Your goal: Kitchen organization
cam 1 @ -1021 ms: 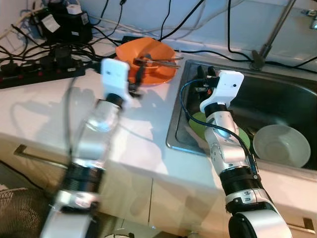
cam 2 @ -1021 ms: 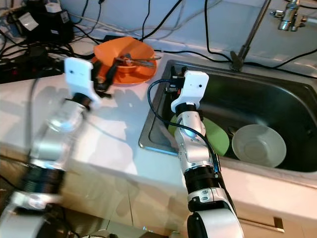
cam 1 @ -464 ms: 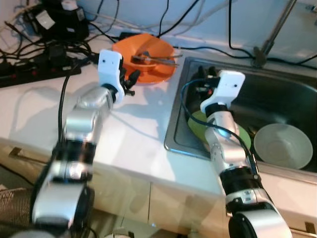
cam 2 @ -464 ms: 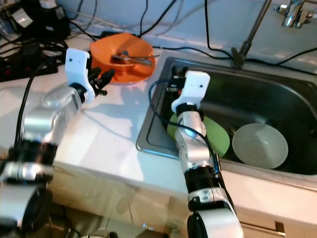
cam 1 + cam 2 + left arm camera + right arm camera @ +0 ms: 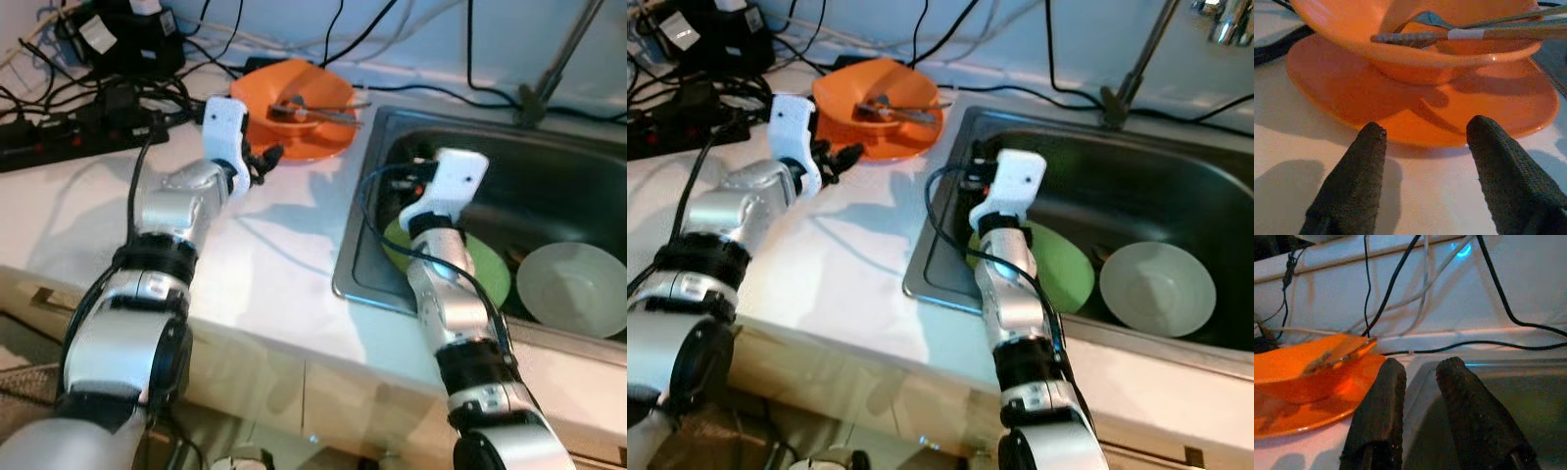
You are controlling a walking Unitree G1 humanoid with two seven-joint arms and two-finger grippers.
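An orange bowl [image 5: 304, 93] holding utensils [image 5: 1474, 32] stands on an orange plate [image 5: 299, 147] on the white counter, just left of the sink. My left gripper [image 5: 266, 159] hovers low at the plate's near rim, open, with the plate [image 5: 1415, 103] straight ahead between its fingers [image 5: 1359, 166] and nothing held. My right gripper [image 5: 413, 176] hangs over the sink's left end, pointing at the back wall, fingers [image 5: 1383, 396] a narrow gap apart and empty. In the sink lie a green plate [image 5: 485, 274] and a pale bowl [image 5: 573, 289].
A black power strip [image 5: 59, 132], a charger block [image 5: 127, 39] and tangled cables crowd the counter's back left. The faucet pipe [image 5: 558, 64] rises behind the steel sink [image 5: 345, 279]. Bare white counter [image 5: 265, 255] lies in front of the orange plate.
My left forearm has swung down and to the left while its gripper stayed by the orange plate's rim. The view has shifted slightly. The right arm has hardly moved.
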